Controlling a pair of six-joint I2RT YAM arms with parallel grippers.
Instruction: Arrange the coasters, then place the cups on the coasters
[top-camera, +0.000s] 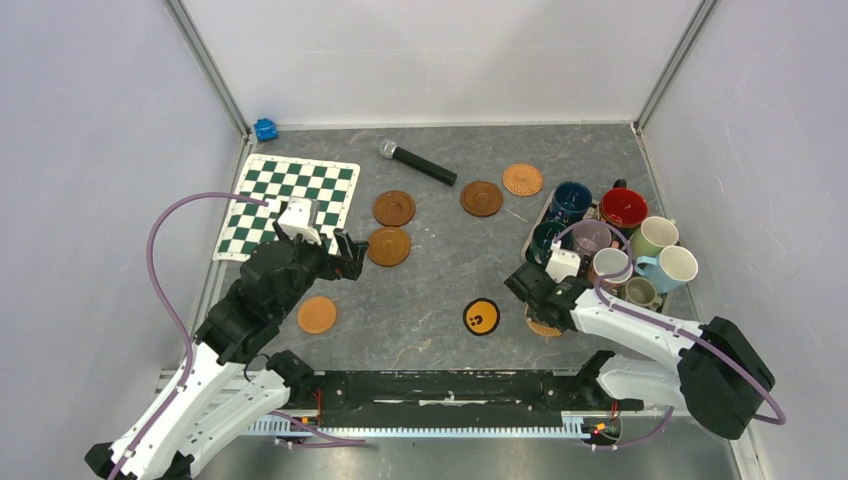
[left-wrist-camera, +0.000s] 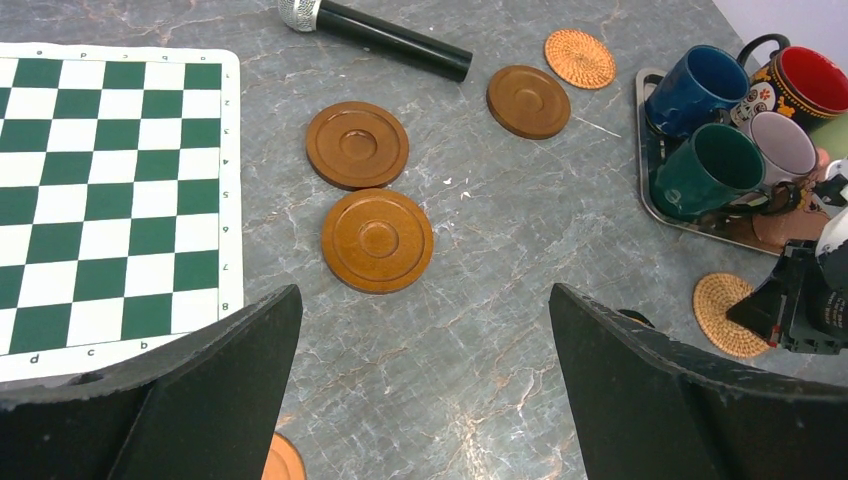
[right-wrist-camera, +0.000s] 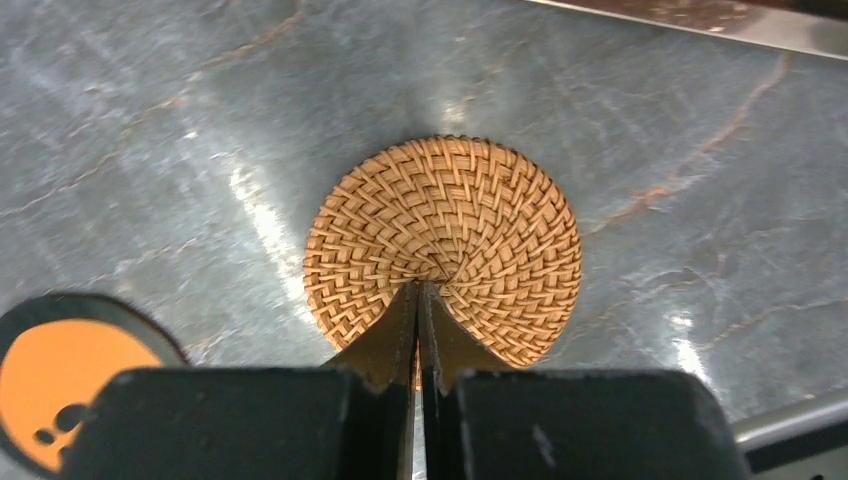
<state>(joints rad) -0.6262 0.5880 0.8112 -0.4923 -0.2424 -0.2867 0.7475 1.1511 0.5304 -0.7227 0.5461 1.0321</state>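
My right gripper (right-wrist-camera: 420, 285) is shut, its tips meeting over the centre of a woven tan coaster (right-wrist-camera: 470, 210) that lies flat beside the black-and-yellow coaster (right-wrist-camera: 60, 380). In the top view that gripper (top-camera: 538, 305) hangs just in front of the tray (top-camera: 537, 222), which holds several cups, among them a dark blue (top-camera: 570, 200), a red-inside (top-camera: 623, 208) and a dark green one (top-camera: 547, 238). My left gripper (left-wrist-camera: 425, 295) is open above bare table, short of two brown wooden coasters (left-wrist-camera: 378, 240) (left-wrist-camera: 357, 144). An orange coaster (top-camera: 317, 314) lies near it.
A black microphone (top-camera: 418, 163) lies at the back, with a third wooden coaster (top-camera: 481, 198) and a second woven one (top-camera: 522, 179) to its right. The green-and-white chequered mat (top-camera: 290, 205) lies at the left. A small blue object (top-camera: 265, 128) sits in the far left corner.
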